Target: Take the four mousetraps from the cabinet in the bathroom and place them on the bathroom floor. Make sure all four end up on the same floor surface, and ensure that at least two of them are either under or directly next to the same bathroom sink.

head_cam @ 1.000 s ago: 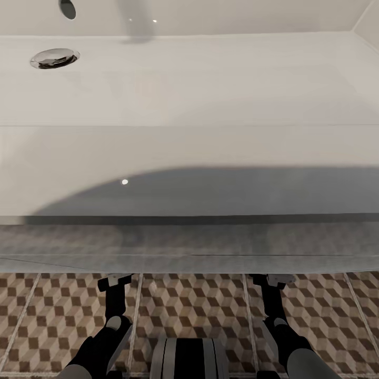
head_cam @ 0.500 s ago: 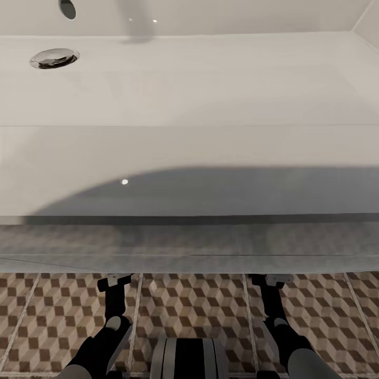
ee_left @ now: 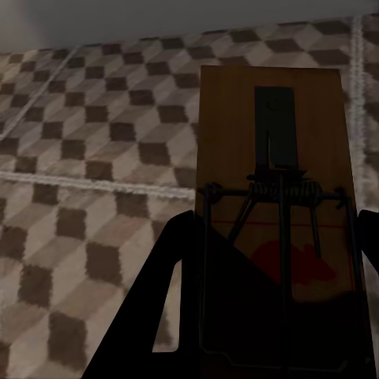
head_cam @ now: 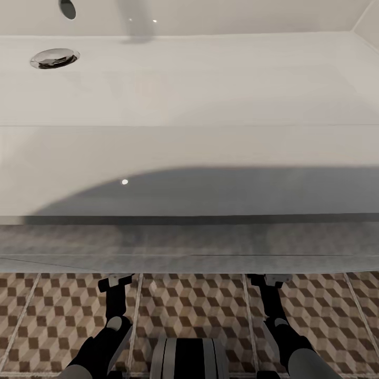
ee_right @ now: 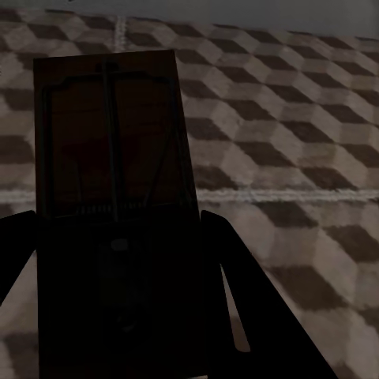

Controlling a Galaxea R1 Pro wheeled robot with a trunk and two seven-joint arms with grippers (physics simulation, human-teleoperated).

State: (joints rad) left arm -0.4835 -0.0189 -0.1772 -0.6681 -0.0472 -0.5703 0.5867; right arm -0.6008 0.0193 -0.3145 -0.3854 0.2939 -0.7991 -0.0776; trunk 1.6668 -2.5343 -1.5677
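Meanwhile nothing has shifted over the last second: each gripper, left [ee_left: 260, 316] and right [ee_right: 118, 300], has its fingers closed on a mousetrap [ee_left: 272, 205] [ee_right: 110, 150] above the bathroom floor [head_cam: 195, 305], under the sink's [head_cam: 189, 158] front edge. Both traps are not yet set down.

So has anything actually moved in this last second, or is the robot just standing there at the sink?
Nothing visibly changed. In the head view the white sink, its drain and the cube-patterned floor sit exactly where they were, and both arms reach under the sink edge as before. The left gripper has a mousetrap between its fingers, and so does the right gripper, with its mousetrap.
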